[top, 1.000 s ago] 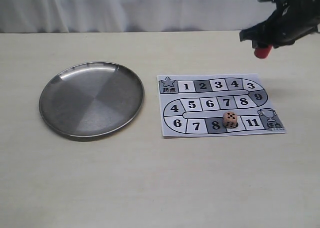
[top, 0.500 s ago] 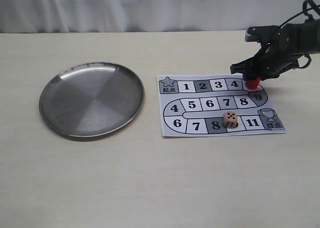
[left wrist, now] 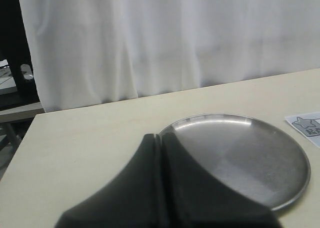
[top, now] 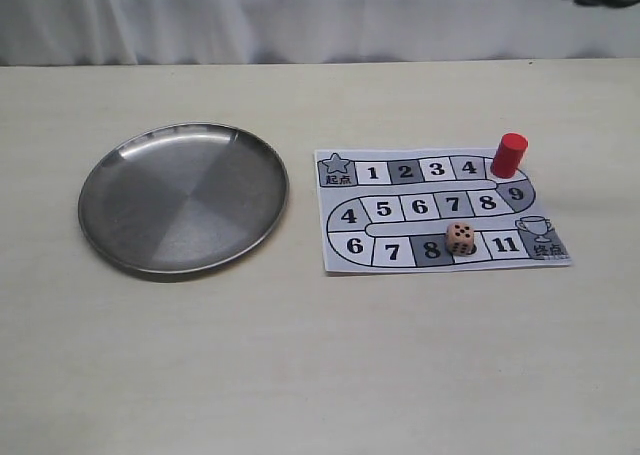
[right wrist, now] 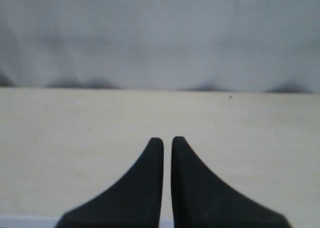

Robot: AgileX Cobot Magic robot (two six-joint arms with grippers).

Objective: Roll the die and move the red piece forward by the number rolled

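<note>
Your red piece (top: 508,155) stood free on the board (top: 420,207), die (top: 460,238) beside square 8; left end effector (left wrist: 160,138) and right end effector (right wrist: 166,140) were far apart, empty.

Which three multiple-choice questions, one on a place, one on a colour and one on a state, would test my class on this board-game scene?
1. Where is the die?
A. In the metal plate
B. On the bottom row of the board, between 8 and 11
C. On the bare table

2. What colour is the peg at the board's top right corner?
A. Blue
B. Green
C. Red

3. How does the peg stand?
A. Upright and alone
B. Lying on its side
C. Leaning against the die

Answers:
1 B, the cube sits on the printed track just right of square 8.
2 C, the peg is solid red.
3 A, its flat top faces up and nothing touches it.
</note>
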